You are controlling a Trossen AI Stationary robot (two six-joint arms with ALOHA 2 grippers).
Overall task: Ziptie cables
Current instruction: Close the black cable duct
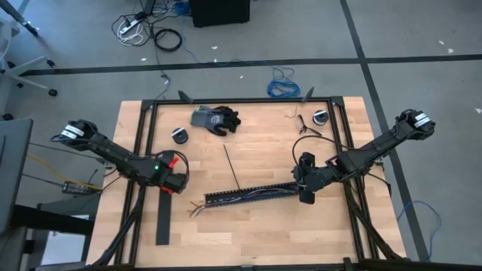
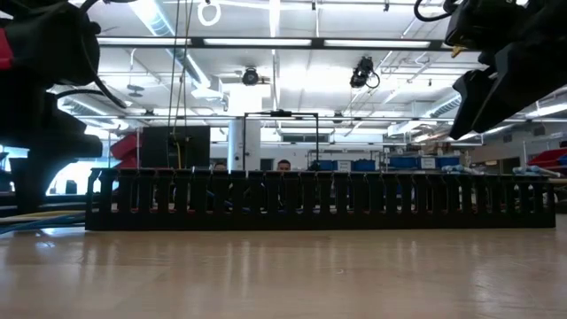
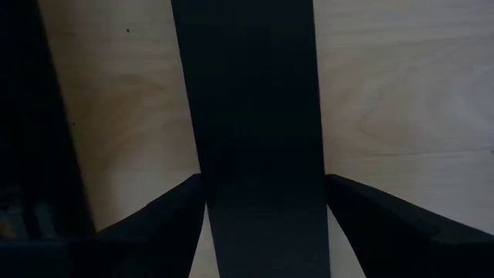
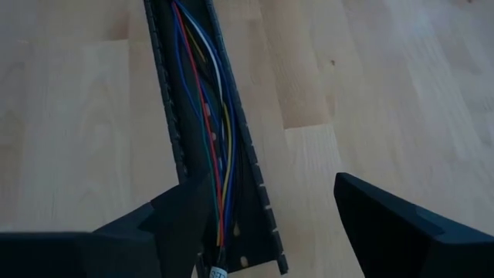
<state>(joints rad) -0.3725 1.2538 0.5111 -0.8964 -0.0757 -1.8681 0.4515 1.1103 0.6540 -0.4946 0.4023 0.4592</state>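
The cables (image 4: 204,116) are thin coloured wires lying inside the black slotted channel (image 1: 256,194), which rests on the wooden table. Their splayed ends (image 1: 197,211) stick out of its left end. My right gripper (image 4: 272,181) hangs open above the channel's right end (image 1: 297,188), clear of it in the low view (image 2: 496,80). My left gripper (image 3: 265,185) is open and points down over the far end of a flat black strip (image 1: 163,220) on the table's left. One finger stands on each side of the strip. My left gripper comes from above, pointing down, with its fingers (image 3: 174,205) beside the two long edges of the flat black strip (image 3: 255,116), across it, near its far end. The strip lies flat on the table. Whether the fingers touch its edges I cannot tell.
A thin black tie (image 1: 231,167) lies on the table just beyond the channel. A pair of dark gloves (image 1: 215,119) sits at the far middle. Two small round objects (image 1: 181,135) (image 1: 320,117) lie at far left and far right. The black frame rails (image 1: 143,135) border the table.
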